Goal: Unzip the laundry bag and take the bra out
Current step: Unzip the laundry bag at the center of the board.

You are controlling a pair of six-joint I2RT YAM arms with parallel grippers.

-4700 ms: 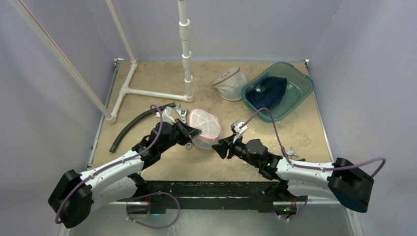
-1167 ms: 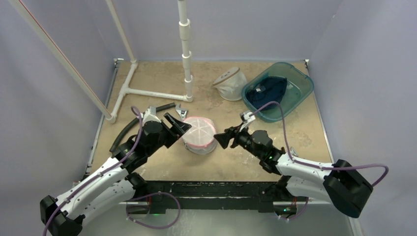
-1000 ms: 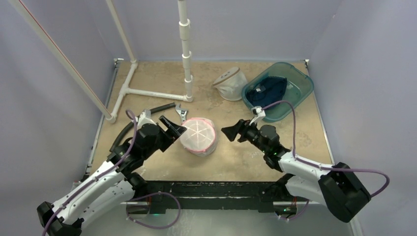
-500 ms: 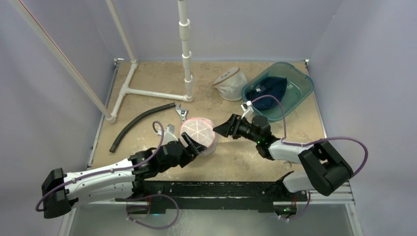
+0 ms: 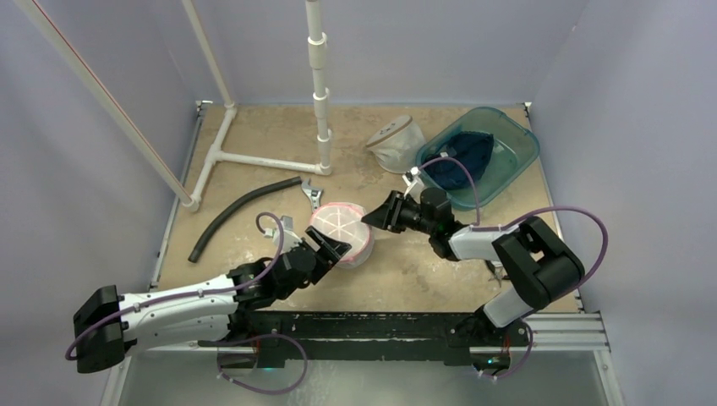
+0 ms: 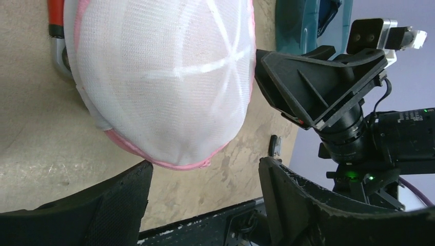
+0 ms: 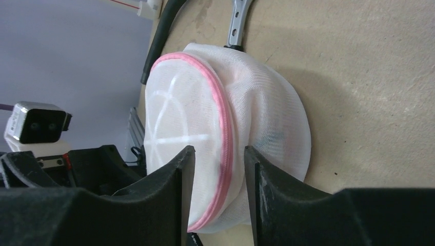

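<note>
The laundry bag (image 5: 342,230), a white mesh dome with a pink zipper round its rim, lies on the tan table between my two grippers. My left gripper (image 5: 331,250) sits at its near side, open, and the bag's pink lower edge (image 6: 164,163) hangs just above the gap between the fingers (image 6: 125,197). My right gripper (image 5: 378,217) is at the bag's right edge. Its jaws (image 7: 218,156) stand partly closed, astride the zipper (image 7: 225,138), with mesh between them. The bra is hidden inside the bag.
A teal basin (image 5: 516,139) holding dark blue cloth stands at the back right, with a second white mesh bag (image 5: 395,144) beside it. A white pipe stand (image 5: 320,93) rises at the back. A black hose (image 5: 241,211) and a metal wrench (image 5: 311,196) lie left of the bag.
My left arm dropped low and came to the bag's near side. My right gripper moved back along the bag's edge and its jaws narrowed around the zipper rim.
</note>
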